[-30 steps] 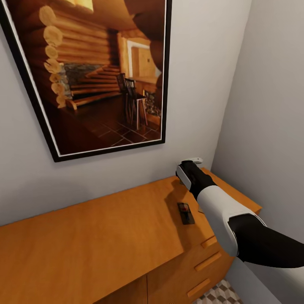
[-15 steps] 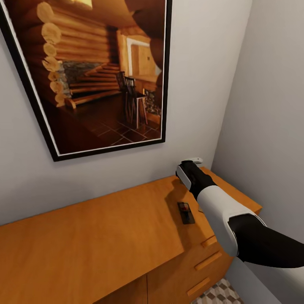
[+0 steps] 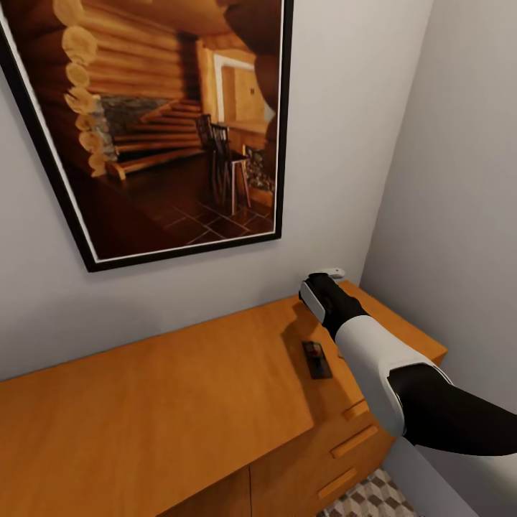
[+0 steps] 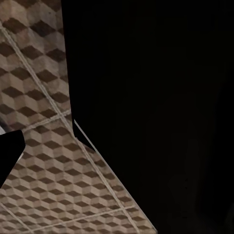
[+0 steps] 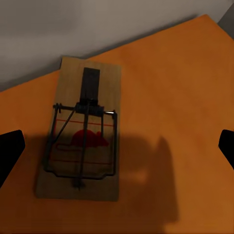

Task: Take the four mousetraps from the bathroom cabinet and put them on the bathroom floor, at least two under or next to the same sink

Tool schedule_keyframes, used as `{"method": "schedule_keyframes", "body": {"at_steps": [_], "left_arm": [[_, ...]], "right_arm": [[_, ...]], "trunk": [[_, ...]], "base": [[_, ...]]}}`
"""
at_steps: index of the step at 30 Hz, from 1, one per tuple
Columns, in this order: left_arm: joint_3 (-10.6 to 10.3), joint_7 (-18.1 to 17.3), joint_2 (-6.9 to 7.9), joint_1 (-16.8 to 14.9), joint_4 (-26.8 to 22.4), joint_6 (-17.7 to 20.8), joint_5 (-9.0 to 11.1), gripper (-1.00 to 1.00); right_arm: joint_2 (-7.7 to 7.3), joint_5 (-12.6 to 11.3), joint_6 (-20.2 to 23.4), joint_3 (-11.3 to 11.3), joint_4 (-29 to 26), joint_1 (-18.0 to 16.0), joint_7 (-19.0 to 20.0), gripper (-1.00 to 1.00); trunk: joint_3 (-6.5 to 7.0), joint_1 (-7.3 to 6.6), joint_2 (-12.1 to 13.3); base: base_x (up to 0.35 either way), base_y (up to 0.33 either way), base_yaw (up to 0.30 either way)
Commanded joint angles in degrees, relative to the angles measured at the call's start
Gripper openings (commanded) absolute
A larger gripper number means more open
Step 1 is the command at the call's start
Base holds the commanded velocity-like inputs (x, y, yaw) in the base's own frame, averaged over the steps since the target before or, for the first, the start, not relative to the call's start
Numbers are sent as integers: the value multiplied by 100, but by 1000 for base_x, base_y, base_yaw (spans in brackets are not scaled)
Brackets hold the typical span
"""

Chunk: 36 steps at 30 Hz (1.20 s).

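- The left wrist view looks down on the bathroom floor (image 4: 44, 190), its cube-patterned tiles crossed by pale grout lines, with a large dark mass over much of the picture; a black shape at one edge may be a fingertip, but whether the left gripper is apart or together cannot be told.
- The framed picture (image 3: 154, 122) of a log-cabin interior hangs on the wall above the cabinet (image 3: 165, 402), whose flat orange-brown top runs to the corner of the room.
- One mousetrap (image 3: 316, 359) lies flat on the cabinet top near its right end, close to the front edge above the bar handles; its long axis runs roughly from the wall side toward the front edge.
- The right gripper (image 5: 117, 146) hangs over another trap, by the wall and hidden behind the hand in the head view — the wrist view looks straight down on it, with one black fingertip at each side edge of the picture, so the jaws stand wide apart and hold nothing. The trap's wire and red printed mouse lie between them, the board a little off to one side of centre.
- Judged from this, the right arm is plainly the nearer one, and the coming move is a straight descent with the jaws closing across the board's short width.
- Against the earlier head pictures, the whole view has shifted slightly — the camera moved; arm and trap sit as they did.
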Motion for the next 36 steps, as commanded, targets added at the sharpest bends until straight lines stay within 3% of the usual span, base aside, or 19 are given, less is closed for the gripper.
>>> {"method": "schedule_keyframes", "body": {"at_steps": [1, 36], "left_arm": [[-4, 20, -3, -2, 10, -32, -1, 100], [-4, 20, -28, 6, 10, -32, -1, 100]], "right_arm": [[0, -60, 15, 29, -3, -4, -53, 100], [0, -61, 15, 29, -3, -4, -54, 100]], "trunk": [[-12, 0, -3], [-261, 0, -3]], "base": [[0, 0, 0], [0, 0, 0]]}}
